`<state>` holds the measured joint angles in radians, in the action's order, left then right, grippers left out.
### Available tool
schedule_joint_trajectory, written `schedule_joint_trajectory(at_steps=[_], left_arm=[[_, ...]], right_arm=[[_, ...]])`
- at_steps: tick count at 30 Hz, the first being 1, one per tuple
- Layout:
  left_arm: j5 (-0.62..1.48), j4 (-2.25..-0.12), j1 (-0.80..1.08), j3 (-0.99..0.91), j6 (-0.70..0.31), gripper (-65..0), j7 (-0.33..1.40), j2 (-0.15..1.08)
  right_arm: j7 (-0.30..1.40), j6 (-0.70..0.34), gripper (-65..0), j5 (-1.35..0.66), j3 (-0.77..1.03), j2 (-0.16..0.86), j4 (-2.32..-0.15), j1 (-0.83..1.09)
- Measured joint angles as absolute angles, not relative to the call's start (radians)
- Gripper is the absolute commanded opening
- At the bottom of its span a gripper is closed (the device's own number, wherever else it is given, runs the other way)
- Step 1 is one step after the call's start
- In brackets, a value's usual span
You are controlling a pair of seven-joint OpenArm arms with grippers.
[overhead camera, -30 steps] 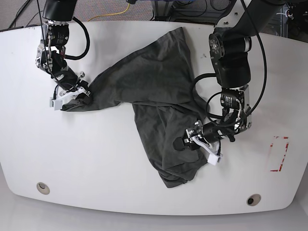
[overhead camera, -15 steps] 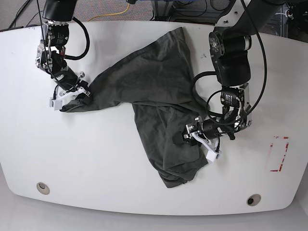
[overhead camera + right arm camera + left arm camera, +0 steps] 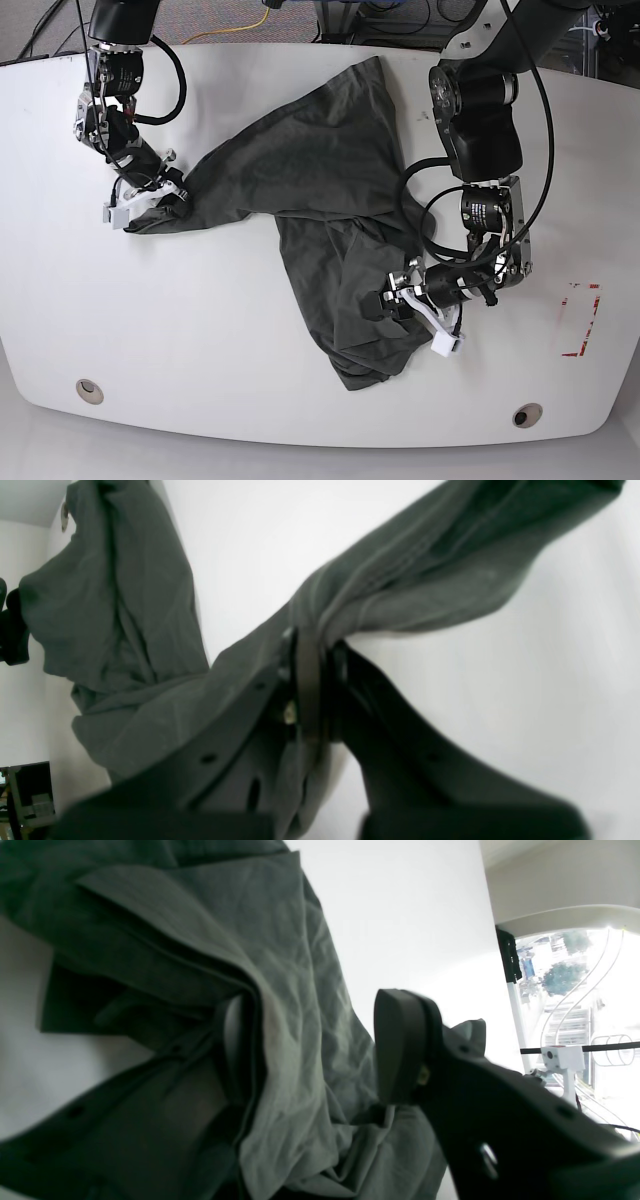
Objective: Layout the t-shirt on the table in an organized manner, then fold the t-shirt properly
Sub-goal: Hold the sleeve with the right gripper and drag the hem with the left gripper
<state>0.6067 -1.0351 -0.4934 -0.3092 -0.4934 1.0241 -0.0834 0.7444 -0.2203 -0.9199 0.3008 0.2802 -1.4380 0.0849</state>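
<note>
A glossy white tabletop (image 3: pixel 250 330) fills the room's middle, a red tape rectangle (image 3: pixel 580 320) near its right edge. Across it sprawls the dark charcoal t-shirt (image 3: pixel 320 190), wrinkled and bunched, unfolded. The left pincer (image 3: pixel 415 305) stands spread wide at the shirt's lower folds, one finger under cloth. The right pincer (image 3: pixel 150 200) is clamped tight on the shirt's far corner.

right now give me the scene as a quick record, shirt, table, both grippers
shirt: dark, crumpled, not spread flat, unfolded
table: white, glossy, red tape near one edge
right gripper: shut on a shirt edge, cloth pinched between the fingers
left gripper: open, astride a bunched fold of the shirt, one finger clear of the cloth
</note>
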Motion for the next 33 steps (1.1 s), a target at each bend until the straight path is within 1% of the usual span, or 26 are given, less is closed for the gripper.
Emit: schedule_joint_trajectory(at_steps=[29,33], left_arm=[[0.603,-1.034,-0.488,-0.31,-0.493,-31.9,1.054,-0.085],[0.599,-1.029,-0.487,-0.31,-0.493,-31.9,1.004,-0.086]], right_arm=[[0.744,-0.22,-65.0,-0.92,0.301,0.28,-1.438,0.087],[0.744,-0.22,-65.0,-0.92,0.301,0.28,-1.438,0.087]])
